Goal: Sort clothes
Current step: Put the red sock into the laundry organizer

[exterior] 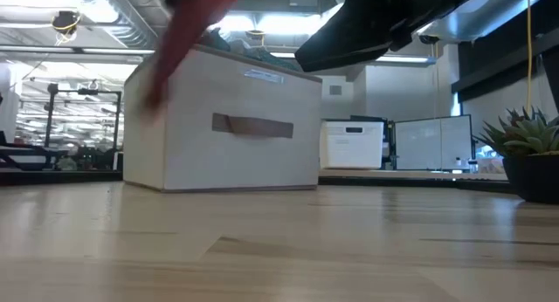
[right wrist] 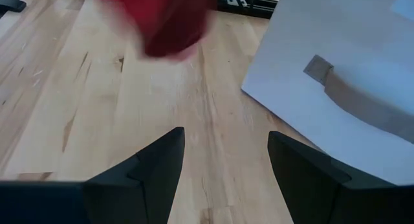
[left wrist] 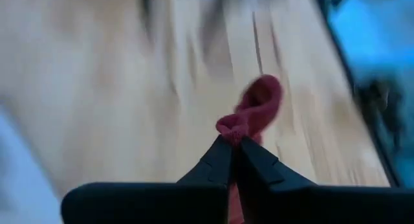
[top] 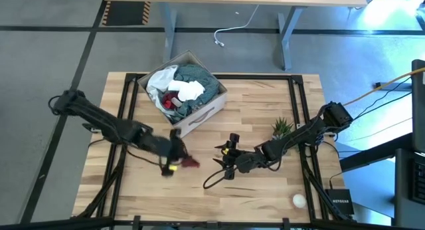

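Observation:
My left gripper (top: pixel 178 157) is shut on a dark red sock (top: pixel 190 163) above the table's middle; the sock also shows sharp in the left wrist view (left wrist: pixel 255 111), and blurred in the low view (exterior: pixel 188 36) and the right wrist view (right wrist: pixel 165 20). My right gripper (top: pixel 226 162) is open and empty just right of it, pointing toward the sock. A beige box (top: pixel 199 114) at the back holds clothes: teal-green (top: pixel 199 80), white (top: pixel 163 80) and another dark red piece (top: pixel 171 102). My left gripper pinches the sock between its two fingertips at a bunched part (left wrist: pixel 231 129). The sock is lifted clear of the table and trails beyond the fingers toward the right.
A small potted plant (top: pixel 281 127) stands at the right of the table. A small white ball (top: pixel 299 201) lies near the front right corner. Black frame rails run along the table's left and right sides.

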You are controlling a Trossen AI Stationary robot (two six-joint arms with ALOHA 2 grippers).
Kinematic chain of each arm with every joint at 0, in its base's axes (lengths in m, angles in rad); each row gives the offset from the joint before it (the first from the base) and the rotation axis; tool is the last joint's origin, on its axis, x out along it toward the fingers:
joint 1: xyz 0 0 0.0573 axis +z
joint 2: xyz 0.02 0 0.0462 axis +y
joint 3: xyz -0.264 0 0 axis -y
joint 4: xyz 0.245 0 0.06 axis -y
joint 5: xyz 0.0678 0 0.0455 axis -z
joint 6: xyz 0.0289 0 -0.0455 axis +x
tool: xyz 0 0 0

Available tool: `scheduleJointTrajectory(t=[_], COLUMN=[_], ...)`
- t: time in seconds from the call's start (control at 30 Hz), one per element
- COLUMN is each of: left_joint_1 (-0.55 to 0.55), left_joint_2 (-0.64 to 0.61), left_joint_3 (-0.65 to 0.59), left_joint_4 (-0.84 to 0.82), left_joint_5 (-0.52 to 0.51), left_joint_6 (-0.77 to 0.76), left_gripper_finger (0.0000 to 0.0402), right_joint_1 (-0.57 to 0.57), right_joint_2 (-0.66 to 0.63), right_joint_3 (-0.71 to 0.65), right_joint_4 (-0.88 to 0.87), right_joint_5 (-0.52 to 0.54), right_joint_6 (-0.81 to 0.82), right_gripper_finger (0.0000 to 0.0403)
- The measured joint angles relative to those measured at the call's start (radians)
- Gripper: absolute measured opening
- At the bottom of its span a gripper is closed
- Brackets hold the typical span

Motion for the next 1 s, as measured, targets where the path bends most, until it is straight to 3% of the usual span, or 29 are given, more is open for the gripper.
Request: scheduleJointTrajectory(t=[0.2,0.33,0.43,0.67,0.87,1.0], left_joint_1=[0.042,0.104,0.195,0.475,0.698,0.818], left_joint_2=[-0.151,-0.265,-0.336,-0.379,-0.306,-0.227], left_joint_3=[0.145,0.150,0.150,0.066,-0.123,-0.226], left_joint_4=[0.198,0.388,0.406,0.241,0.126,0.109], left_joint_5=[-0.261,-0.358,-0.410,-0.420,-0.412,-0.350], left_joint_6=[0.376,0.619,0.697,0.564,0.398,0.311], left_gripper_finger=[0.0004,0.0003,0.0004,0.0005,0.0005,0.0006], right_joint_1=[0.000,0.000,0.000,0.000,0.000,0.000], right_joint_2=[0.000,0.000,0.000,0.000,0.000,0.000], right_joint_3=[0.000,0.000,0.000,0.000,0.000,0.000], right_joint_4=[0.000,-0.003,-0.007,-0.013,-0.019,-0.022], right_joint_5=[0.000,0.000,0.000,0.000,0.000,0.000], right_joint_6=[0.000,0.000,-0.002,-0.002,-0.002,-0.002], right_gripper_finger=[0.0238,0.0238,0.0238,0.0238,0.0238,0.0238])
